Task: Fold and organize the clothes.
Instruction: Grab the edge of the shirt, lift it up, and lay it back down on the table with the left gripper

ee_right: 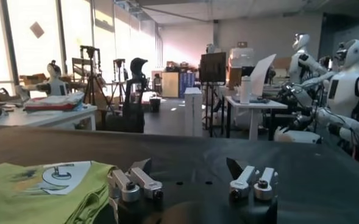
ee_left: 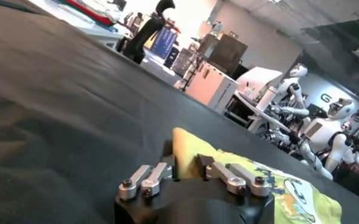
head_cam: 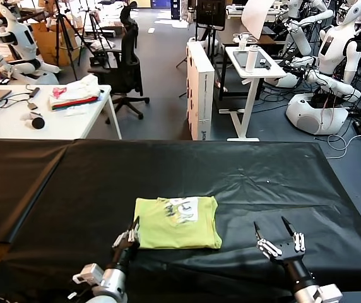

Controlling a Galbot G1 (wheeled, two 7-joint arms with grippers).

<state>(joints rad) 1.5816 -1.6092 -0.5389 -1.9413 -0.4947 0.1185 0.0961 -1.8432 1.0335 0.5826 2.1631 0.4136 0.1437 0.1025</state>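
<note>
The lime yellow-green T-shirt (head_cam: 179, 228) lies folded into a small rectangle on the black table, with its white graphic facing up at the far edge. My left gripper (head_cam: 134, 228) is at the shirt's left edge. In the left wrist view the yellow cloth (ee_left: 289, 195) fills the narrow gap between the fingertips (ee_left: 167, 163), and the left gripper (ee_left: 186, 163) is closing on that edge. My right gripper (head_cam: 272, 228) is open and empty above the table, a short way right of the shirt. In the right wrist view, the shirt (ee_right: 39, 189) lies off to the side of the right gripper (ee_right: 188, 165).
The black cloth-covered table (head_cam: 262, 183) spreads wide around the shirt. Beyond it stand a white desk with a pile of pink, white and red cloth (head_cam: 76, 95), an office chair (head_cam: 127, 69), a small white stand (head_cam: 251, 66) and other robots (head_cam: 332, 57).
</note>
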